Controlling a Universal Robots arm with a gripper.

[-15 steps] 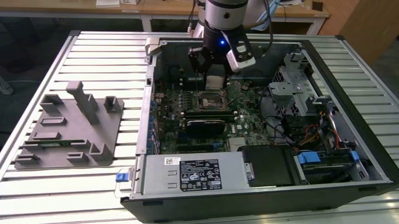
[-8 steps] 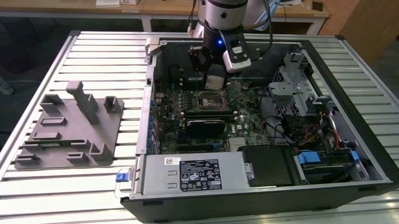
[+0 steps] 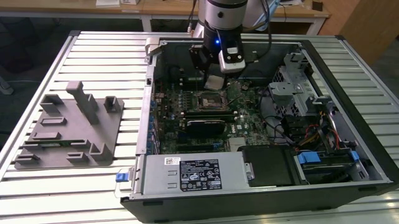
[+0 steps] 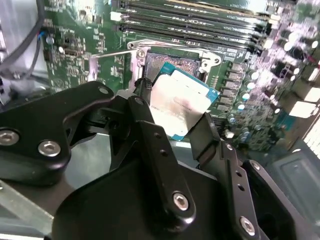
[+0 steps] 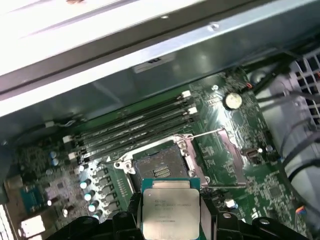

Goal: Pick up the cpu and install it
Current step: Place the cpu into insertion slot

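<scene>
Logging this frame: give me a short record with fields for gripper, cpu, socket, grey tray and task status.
gripper: shut on the cpu, inside the open computer case
cpu: held by its edges, close to the socket, not seated
socket: open, empty, on the motherboard
grey tray: on the table, at the exterior view's left
status: cpu picked up, not installed

Socket (image 5: 159, 171) on the motherboard (image 5: 265, 190) lies open directly below the cpu (image 5: 170, 212) clamped in the gripper (image 3: 215, 80); the gap between them is free. Raised load plate (image 5: 226, 150) stands along one socket edge, and memory slots (image 5: 135, 130) run along another. In the exterior view a black component (image 3: 204, 126) sits just beside the socket toward the power supply (image 3: 193, 173); drive cage (image 3: 299, 91) and cables (image 3: 281, 127) crowd the case (image 3: 262, 204) on that view's right.
</scene>
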